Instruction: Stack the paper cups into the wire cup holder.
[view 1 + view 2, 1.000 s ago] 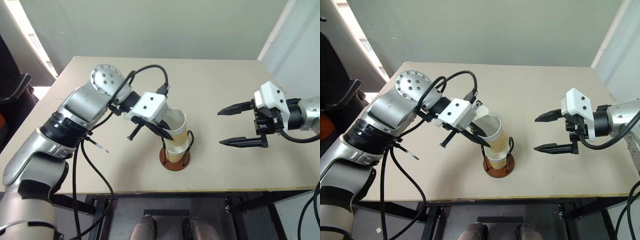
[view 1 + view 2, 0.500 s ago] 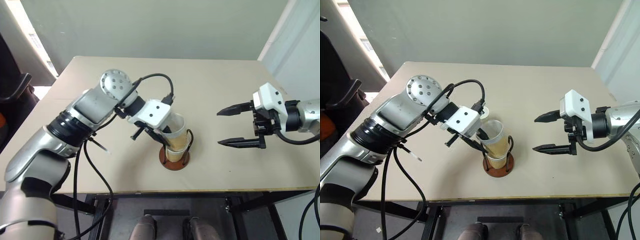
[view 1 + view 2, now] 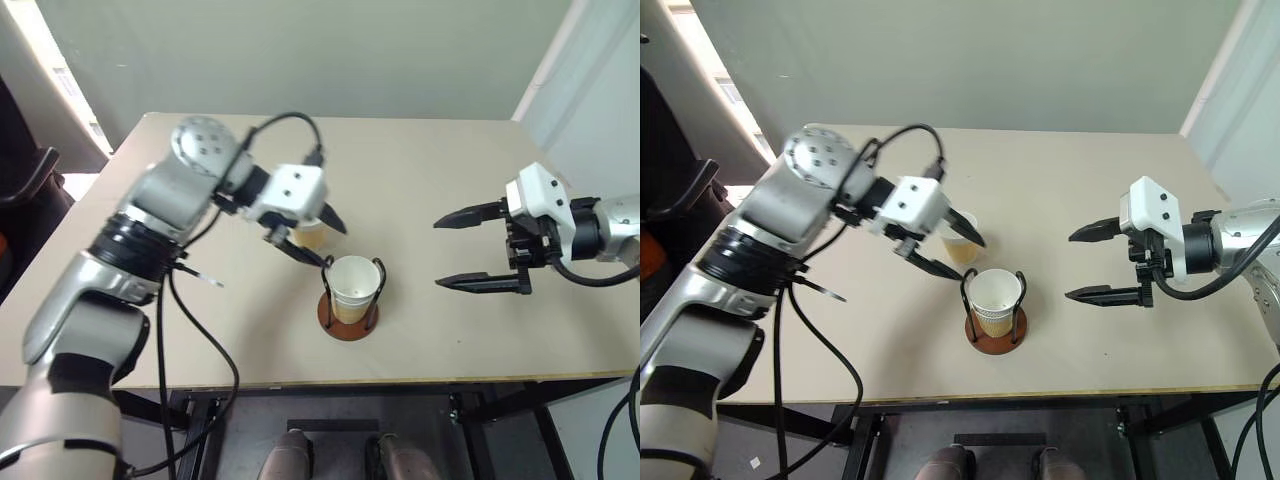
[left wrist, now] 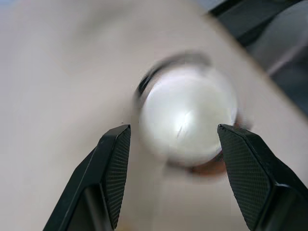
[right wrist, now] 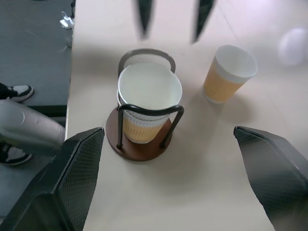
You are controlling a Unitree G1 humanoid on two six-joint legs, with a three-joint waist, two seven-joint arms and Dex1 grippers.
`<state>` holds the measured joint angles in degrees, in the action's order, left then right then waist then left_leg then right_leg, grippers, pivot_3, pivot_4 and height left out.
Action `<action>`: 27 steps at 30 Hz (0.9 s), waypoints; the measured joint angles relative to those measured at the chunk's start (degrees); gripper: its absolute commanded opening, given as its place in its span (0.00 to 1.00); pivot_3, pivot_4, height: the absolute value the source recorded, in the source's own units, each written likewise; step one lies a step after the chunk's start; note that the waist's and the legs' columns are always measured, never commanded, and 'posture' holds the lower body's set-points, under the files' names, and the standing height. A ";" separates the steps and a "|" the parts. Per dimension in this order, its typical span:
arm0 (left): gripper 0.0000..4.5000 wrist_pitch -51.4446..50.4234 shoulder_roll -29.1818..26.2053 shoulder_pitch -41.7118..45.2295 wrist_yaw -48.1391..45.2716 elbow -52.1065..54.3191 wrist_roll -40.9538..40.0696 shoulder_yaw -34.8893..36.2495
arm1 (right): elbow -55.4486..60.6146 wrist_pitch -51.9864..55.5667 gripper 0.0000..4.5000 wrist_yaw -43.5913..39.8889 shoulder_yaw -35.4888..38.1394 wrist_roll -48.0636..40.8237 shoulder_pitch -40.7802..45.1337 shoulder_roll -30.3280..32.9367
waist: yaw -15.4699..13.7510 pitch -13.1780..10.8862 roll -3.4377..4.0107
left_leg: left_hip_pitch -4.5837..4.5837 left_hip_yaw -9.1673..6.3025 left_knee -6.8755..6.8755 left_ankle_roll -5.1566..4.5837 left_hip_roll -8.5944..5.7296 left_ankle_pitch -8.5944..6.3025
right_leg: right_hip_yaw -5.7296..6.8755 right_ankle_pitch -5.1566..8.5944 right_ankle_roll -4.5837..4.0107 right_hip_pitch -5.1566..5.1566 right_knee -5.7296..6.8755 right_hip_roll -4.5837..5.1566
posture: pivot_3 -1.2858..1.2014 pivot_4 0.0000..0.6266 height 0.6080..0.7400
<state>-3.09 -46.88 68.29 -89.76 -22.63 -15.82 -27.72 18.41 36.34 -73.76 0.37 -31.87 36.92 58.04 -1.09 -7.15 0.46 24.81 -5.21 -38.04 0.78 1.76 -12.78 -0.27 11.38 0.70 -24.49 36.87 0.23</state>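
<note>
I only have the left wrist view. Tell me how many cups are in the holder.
Observer: Two stacked cups sit nested in the wire cup holder.
Operator: Locate the third one.
Observer: The third cup stands upright on the table beside the holder, not touching it.
Operator: Report the right arm.
Observer: The right pincer hangs open and empty above the table, off to the holder's right.

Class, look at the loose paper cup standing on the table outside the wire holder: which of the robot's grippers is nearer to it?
Left. The left gripper hangs open right at the loose paper cup; the right gripper hangs open farther off, beyond the wire cup holder.
</note>
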 measured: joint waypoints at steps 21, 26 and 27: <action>0.68 13.97 15.15 5.94 6.64 -40.27 19.02 6.33 | 2.61 1.08 1.00 2.68 -6.23 2.34 3.82 -5.18 | -1.41 -0.02 -0.01 | 0.24 0.11 -0.16 -0.17 -0.10 -0.10 | -0.05 0.08 0.18 -0.11 -0.12 0.11 | 0.52 0.24 1.00; 0.60 16.83 17.53 6.12 11.82 -42.84 24.32 5.73 | 2.81 1.82 1.00 5.52 -6.24 2.93 3.81 -5.52 | -1.43 -0.02 -0.01 | 0.22 0.15 -0.23 -0.19 -0.10 -0.11 | -0.09 0.07 0.19 -0.09 -0.09 0.13 | 0.52 0.24 1.00; 0.56 17.15 17.99 6.12 12.61 -43.05 25.10 5.62 | 2.67 1.86 1.00 6.19 -6.24 3.17 3.81 -5.61 | -1.43 -0.02 -0.01 | 0.22 0.16 -0.23 -0.19 -0.10 -0.11 | -0.10 0.07 0.19 -0.10 -0.08 0.13 | 0.52 0.24 1.00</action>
<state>14.06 -28.89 74.41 -77.14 -65.68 9.29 -22.11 21.08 38.20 -67.56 -5.87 -28.70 40.73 52.43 -2.52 -7.17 0.45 25.02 -5.04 -38.27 0.58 1.66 -12.88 -0.37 11.46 0.89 -24.58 36.79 0.36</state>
